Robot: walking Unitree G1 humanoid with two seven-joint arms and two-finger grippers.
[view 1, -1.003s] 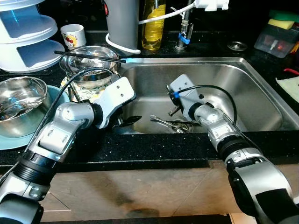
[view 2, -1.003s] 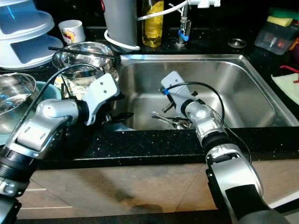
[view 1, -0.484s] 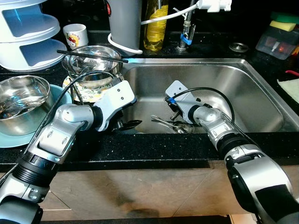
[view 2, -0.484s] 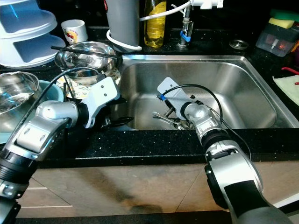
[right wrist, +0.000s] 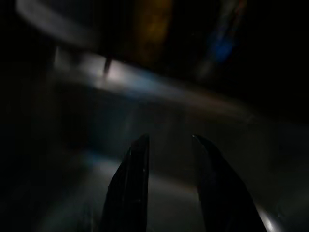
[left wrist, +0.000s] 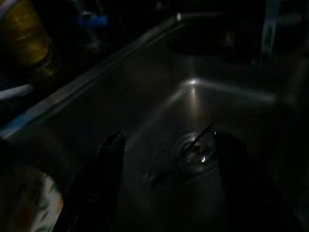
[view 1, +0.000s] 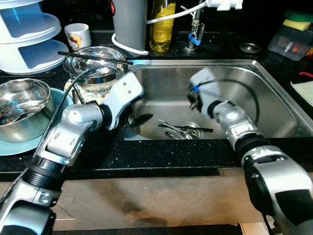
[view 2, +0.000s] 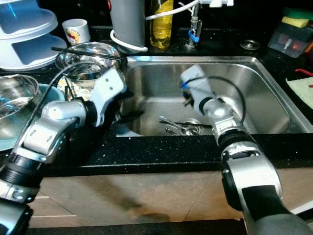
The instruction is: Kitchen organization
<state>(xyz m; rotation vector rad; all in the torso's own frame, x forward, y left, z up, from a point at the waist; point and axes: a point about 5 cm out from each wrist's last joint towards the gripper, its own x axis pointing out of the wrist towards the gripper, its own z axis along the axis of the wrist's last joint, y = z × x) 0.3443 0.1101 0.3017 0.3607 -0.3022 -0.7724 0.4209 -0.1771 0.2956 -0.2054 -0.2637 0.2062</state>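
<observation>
The right gripper is lifting away from the cutlery lying in the sink, jaws apart and empty, while the left gripper, jaws also apart, is hovering nearby, so nothing is picked up yet.

We see the head views evenly lit from overhead and mostly sharp; the brushed stainless-steel sink basin throws soft glare along its walls; the polished round steel bowl glints brightly; the speckled black stone countertop stays dark; the right silver forearm is smeared by motion blur; both wrist views are very dim and soft, with one pale sheen across the metal.
</observation>
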